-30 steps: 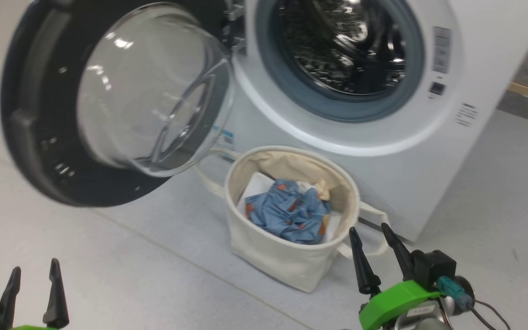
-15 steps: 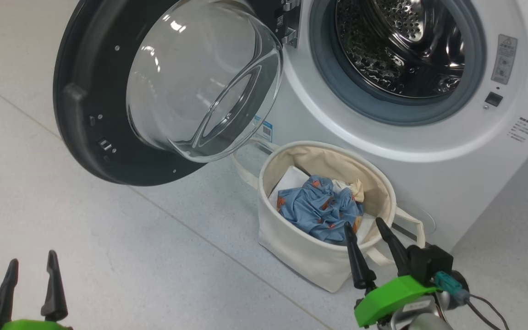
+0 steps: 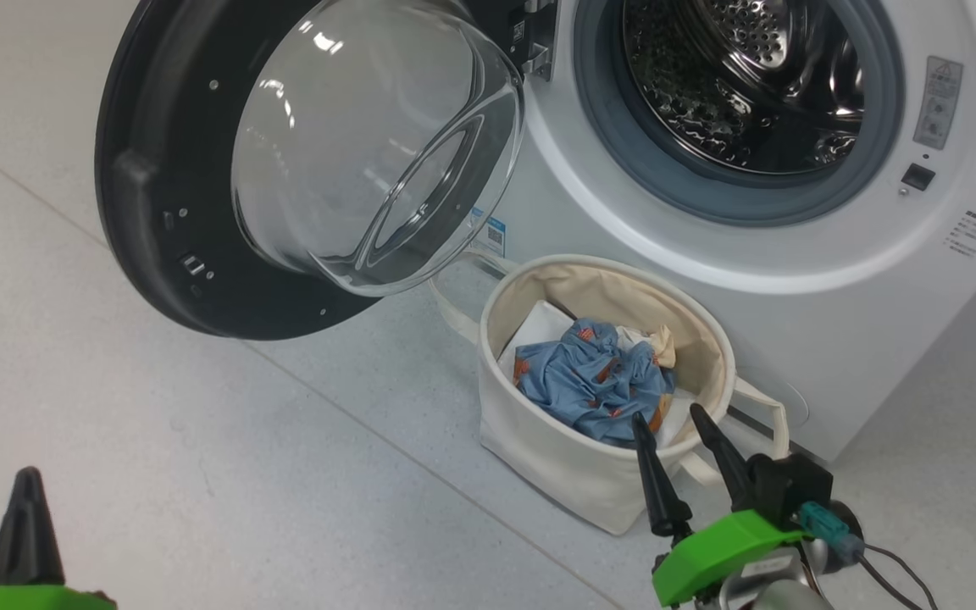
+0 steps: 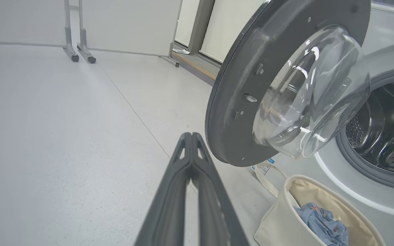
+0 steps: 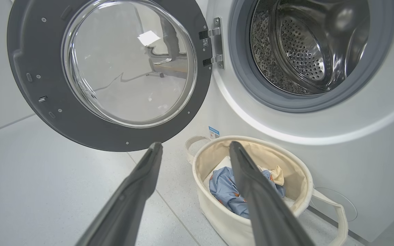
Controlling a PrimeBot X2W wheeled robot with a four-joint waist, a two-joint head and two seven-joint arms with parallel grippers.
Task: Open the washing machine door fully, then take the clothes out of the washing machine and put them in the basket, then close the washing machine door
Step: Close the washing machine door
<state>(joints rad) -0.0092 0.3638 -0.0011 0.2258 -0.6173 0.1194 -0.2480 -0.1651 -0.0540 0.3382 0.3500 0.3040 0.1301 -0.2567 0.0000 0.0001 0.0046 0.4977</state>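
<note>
L tool (image 4: 192,135) pinched, empty | R tool (image 5: 195,145) spread | clothes (image 3: 594,385) in basket (image 3: 539,449)

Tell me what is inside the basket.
In the basket lie the clothes: blue fabric with orange motifs and a cream piece, on a flat white sheet. The bottom under them is hidden.

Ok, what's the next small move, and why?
Probably bring the shut left gripper up to the rim of the door to push it closed: the clothes lie in the basket, the drum looks empty, and the door hangs wide open.
</note>
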